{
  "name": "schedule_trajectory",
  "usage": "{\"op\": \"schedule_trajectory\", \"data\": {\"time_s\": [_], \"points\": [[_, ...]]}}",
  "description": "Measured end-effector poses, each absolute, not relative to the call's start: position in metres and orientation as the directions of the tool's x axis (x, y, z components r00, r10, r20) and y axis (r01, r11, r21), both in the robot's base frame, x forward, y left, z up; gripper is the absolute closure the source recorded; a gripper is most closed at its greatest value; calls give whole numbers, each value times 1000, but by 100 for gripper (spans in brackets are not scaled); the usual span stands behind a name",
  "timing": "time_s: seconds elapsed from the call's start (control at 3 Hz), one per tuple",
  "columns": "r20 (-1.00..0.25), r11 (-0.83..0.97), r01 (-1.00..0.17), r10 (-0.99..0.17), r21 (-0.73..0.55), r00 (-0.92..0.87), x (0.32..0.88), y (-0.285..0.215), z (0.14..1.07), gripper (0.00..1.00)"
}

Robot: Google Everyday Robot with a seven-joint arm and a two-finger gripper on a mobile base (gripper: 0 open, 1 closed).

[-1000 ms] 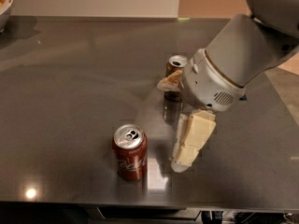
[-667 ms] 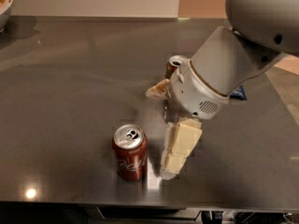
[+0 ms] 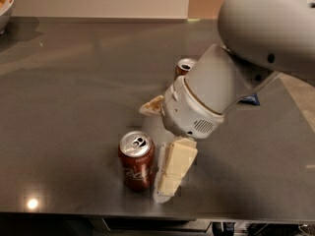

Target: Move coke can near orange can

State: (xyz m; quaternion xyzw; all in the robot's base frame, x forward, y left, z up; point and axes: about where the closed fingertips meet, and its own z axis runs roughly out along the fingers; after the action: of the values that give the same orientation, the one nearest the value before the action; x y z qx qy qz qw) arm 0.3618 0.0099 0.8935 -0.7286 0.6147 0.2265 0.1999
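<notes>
The coke can (image 3: 136, 159), red with white script and a silver top, stands upright on the dark table (image 3: 74, 82) near the front edge. My gripper (image 3: 153, 149) is open just to the can's right. One cream finger (image 3: 173, 170) reaches down beside the can, and the other finger (image 3: 150, 106) sticks out behind it. The can is not between the fingers. The orange can (image 3: 184, 66) stands further back, and my arm hides most of it, so only its top and upper rim show.
A white bowl (image 3: 4, 3) sits at the table's far left corner. A small blue object (image 3: 249, 100) peeks out from behind the arm on the right. The table's front edge (image 3: 147, 214) runs just below the coke can.
The arm has moved left and toward the front, bringing the open gripper close beside the coke can. Both cans have stayed in place.
</notes>
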Motion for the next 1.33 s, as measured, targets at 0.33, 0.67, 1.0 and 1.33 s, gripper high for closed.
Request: {"op": "schedule_trajectory", "data": {"time_s": [0.33, 0.67, 1.0, 1.33], "points": [[-605, -181, -983, -782, -9, 150, 356, 25, 892, 0], [-622, -183, -983, -769, -5, 146, 354, 33, 892, 16], [-627, -173, -985, -767, -2, 136, 356, 33, 893, 40], [-623, -141, -990, -775, -1, 111, 361, 29, 896, 63]]}}
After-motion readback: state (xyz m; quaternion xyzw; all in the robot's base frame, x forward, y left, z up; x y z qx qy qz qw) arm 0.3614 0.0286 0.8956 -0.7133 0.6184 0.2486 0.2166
